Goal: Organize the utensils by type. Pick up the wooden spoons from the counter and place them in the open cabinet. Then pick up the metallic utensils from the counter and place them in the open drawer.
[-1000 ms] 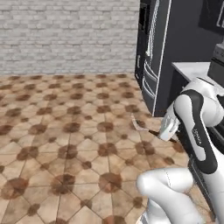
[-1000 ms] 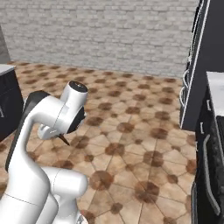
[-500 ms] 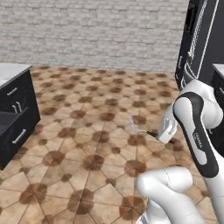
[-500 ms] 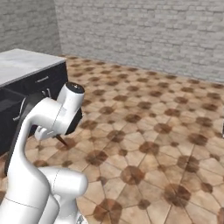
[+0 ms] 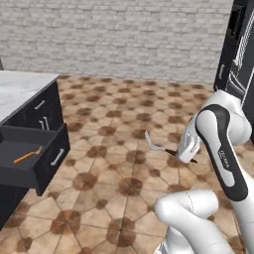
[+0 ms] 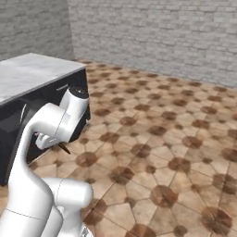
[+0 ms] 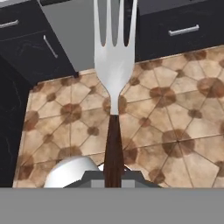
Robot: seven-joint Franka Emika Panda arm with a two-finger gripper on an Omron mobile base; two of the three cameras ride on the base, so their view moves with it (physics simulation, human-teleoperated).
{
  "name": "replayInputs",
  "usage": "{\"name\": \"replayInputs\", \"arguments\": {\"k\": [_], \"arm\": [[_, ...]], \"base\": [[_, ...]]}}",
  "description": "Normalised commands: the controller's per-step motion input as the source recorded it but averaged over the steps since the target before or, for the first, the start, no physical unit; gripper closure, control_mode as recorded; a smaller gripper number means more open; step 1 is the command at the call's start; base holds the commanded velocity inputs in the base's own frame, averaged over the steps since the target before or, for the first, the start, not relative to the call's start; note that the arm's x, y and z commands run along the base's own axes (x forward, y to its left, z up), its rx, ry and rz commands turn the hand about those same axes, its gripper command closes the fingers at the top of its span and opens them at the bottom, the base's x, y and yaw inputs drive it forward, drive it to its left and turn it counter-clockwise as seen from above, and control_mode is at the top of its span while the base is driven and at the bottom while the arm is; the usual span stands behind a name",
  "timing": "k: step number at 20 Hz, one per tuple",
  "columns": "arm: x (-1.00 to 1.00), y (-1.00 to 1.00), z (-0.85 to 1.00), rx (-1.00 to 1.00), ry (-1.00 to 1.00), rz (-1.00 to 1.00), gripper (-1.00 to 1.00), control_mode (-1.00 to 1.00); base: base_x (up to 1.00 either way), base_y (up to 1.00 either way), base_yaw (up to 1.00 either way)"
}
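Your arm rises from the base, bends sharply at the elbow and folds back down, so the wrist hangs low in front of the body. Your gripper (image 5: 184, 155) is closed on the fork (image 7: 114, 65), which sticks straight out ahead of it.

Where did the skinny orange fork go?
The slim orange fork lies inside the open dark drawer at the left of the left base view, just below the white marble counter.
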Motion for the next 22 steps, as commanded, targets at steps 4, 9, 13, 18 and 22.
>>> {"name": "replayInputs", "arguments": {"k": [4, 9, 13, 18, 22], "arm": [[0.0, 0.0, 0.0, 0.0, 0.0, 0.0, 1.0, 1.0], [0.0, 0.0, 0.0, 0.0, 0.0, 0.0, 1.0, 1.0], [0.0, 0.0, 0.0, 0.0, 0.0, 0.0, 1.0, 1.0], [0.0, 0.0, 0.0, 0.0, 0.0, 0.0, 1.0, 1.0], [0.0, 0.0, 0.0, 0.0, 0.0, 0.0, 1.0, 1.0]], "base": [[0.37, 0.87, -0.13], [0.32, 0.95, -0.19], [0.29, 0.92, -0.18], [0.26, 0.84, -0.23], [0.08, 0.73, -0.23]]}}
